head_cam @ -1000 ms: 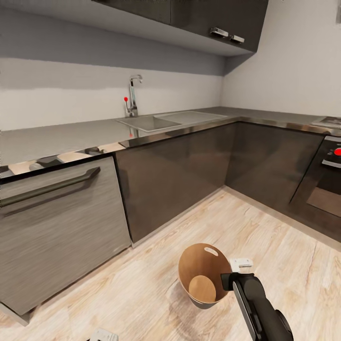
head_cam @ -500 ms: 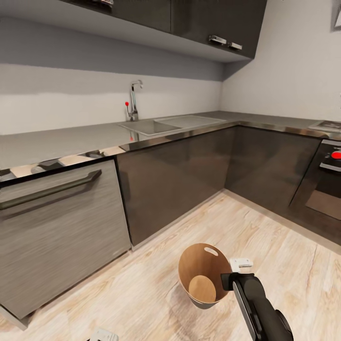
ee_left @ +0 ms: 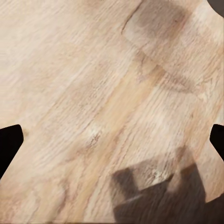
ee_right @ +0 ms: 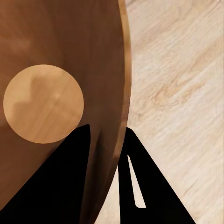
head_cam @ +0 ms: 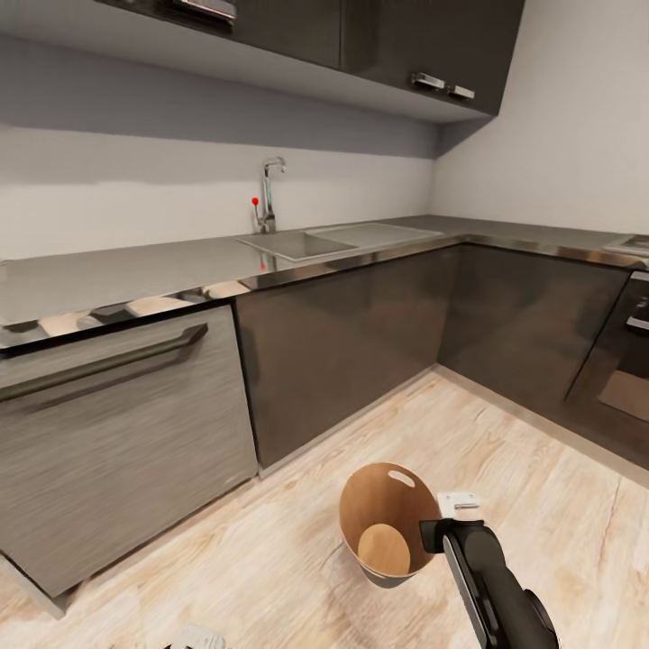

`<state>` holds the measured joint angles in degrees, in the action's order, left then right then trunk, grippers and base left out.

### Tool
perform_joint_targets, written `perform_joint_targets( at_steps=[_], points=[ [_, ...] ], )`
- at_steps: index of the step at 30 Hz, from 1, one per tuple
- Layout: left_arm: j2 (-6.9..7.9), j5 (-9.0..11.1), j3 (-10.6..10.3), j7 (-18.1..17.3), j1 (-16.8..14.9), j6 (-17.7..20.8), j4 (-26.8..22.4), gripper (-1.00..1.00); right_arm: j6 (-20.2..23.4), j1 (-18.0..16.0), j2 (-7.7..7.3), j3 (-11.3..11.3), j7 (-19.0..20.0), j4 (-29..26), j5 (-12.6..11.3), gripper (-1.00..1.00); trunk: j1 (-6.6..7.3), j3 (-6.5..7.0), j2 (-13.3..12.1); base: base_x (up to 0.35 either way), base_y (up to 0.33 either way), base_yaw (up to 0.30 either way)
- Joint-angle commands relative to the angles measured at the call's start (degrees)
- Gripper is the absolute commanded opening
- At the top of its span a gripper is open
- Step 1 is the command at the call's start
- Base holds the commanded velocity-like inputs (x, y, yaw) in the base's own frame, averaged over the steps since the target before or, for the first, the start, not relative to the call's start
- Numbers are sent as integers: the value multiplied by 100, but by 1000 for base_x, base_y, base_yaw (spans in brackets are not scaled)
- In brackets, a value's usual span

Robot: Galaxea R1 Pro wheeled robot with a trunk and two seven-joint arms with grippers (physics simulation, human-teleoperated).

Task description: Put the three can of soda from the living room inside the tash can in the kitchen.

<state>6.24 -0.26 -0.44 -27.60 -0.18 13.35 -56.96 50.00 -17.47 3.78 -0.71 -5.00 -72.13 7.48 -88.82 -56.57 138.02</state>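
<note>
The tash can, dark grey outside and copper-brown inside, hangs tilted just above the wood floor with its inside bare. My right gripper is shut on its rim at the right side. In the right wrist view the two dark fingers straddle the bin's wall, one inside and one outside, above the round tan bottom. My left gripper is open over bare floor planks, with nothing between its fingers. The cans of soda and the living room are out of view.
A steel-front dishwasher stands at the left under a grey counter. A sink with a tap sits further along it. Dark base cabinets turn the corner towards an oven. Open wood floor lies ahead.
The whole kitchen has slid a little to the right in the picture, so the camera has moved. The bin and my right gripper kept their place in the view.
</note>
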Motion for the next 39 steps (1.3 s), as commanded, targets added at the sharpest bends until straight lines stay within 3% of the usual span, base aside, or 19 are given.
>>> perform_joint_targets(
  at_steps=[1,22,29,39],
  points=[
    [0,0,0,0,0,0,0,100,-1,-2,-1,1,8,-2,-10,-100,0,6,0,0,0,233],
    [17,0,2,0,0,-8,-24,100,1,-2,0,11,6,3,-10,-100,0,125,0,0,0,239],
    [18,-7,0,0,0,-8,-19,100,1,-2,0,290,-1,6,13,-100,0,165,0,0,0,240],
    [18,-9,0,0,0,-8,-17,100,-2,-2,0,334,-1,14,3,-100,0,219,0,0,0,238]
  ],
)
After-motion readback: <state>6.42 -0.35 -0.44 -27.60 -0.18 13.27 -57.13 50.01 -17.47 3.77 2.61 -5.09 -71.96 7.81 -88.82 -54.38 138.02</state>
